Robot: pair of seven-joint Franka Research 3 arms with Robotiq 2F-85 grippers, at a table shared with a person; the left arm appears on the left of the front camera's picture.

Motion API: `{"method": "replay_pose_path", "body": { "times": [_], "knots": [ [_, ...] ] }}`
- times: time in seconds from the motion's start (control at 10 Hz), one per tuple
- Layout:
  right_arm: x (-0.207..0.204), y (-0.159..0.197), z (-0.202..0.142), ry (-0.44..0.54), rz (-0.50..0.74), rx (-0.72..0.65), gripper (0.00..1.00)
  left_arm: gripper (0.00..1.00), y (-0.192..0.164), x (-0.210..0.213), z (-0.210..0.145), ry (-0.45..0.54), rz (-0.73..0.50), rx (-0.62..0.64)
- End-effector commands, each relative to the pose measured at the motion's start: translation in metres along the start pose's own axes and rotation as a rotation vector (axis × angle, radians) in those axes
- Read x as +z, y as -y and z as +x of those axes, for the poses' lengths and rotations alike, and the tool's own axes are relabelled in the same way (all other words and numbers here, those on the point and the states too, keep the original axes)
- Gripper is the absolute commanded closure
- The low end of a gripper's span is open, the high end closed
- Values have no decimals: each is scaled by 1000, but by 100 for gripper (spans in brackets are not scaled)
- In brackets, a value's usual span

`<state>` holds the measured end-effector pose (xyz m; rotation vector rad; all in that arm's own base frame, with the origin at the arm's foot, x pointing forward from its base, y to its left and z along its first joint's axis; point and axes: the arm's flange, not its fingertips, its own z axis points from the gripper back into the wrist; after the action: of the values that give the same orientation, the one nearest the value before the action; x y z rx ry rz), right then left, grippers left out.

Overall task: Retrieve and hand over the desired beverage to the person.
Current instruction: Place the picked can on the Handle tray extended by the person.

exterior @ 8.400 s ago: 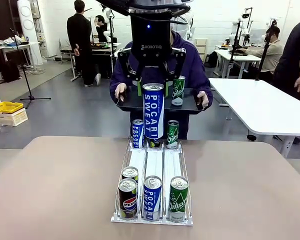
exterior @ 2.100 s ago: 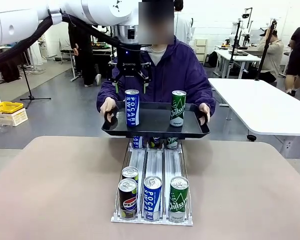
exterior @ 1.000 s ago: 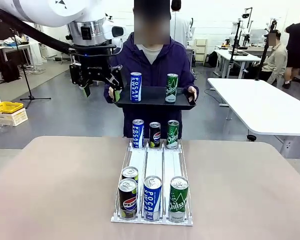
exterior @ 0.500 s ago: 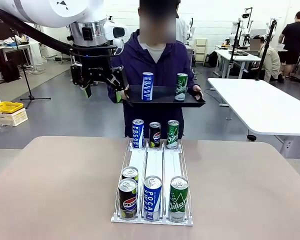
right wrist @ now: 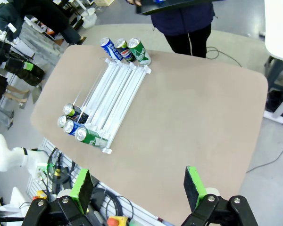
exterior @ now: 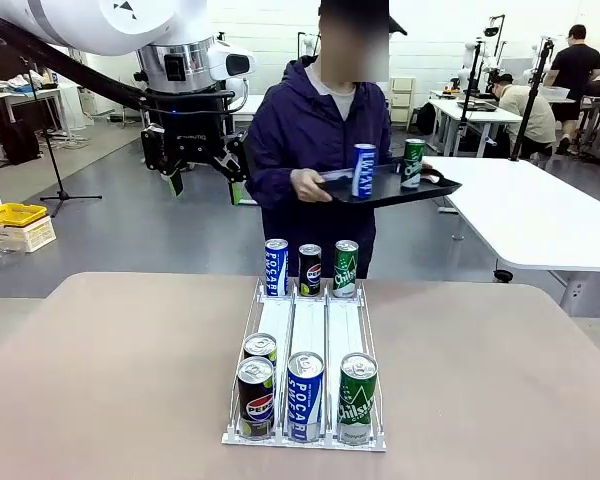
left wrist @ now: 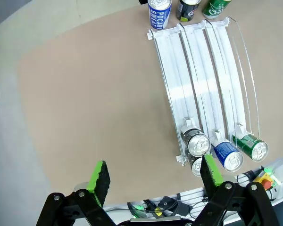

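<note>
Both pincers wide, empty: left pincer [exterior: 202,172], right pincer [right wrist: 137,185]. Rack cans [exterior: 305,395] at counter's near edge: rigid, smooth, probably full; grip mid-body.

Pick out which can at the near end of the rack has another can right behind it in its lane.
The Pepsi can in the left lane: a second can sits directly behind it. The Pocari Sweat can and Chilsung can stand alone.

Grey floor [exterior: 130,215], white tables [exterior: 520,205], white walls [exterior: 420,40]
</note>
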<state>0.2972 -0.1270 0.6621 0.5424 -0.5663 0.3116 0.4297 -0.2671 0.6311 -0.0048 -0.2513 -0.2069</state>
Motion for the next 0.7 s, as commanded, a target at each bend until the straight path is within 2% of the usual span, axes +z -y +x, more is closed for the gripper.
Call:
{"method": "replay_pose_path", "body": {
  "times": [0.0,0.5,0.6],
  "knots": [
    [-1,2,3,-2,-7,8,0,0,-2,2,0,5,5,0],
    [-1,2,3,-2,-7,8,0,0,0,0,0,0,0,0],
    [-1,2,3,-2,-7,8,0,0,-35,15,-3,-9,-139,-41]
  ]
}}
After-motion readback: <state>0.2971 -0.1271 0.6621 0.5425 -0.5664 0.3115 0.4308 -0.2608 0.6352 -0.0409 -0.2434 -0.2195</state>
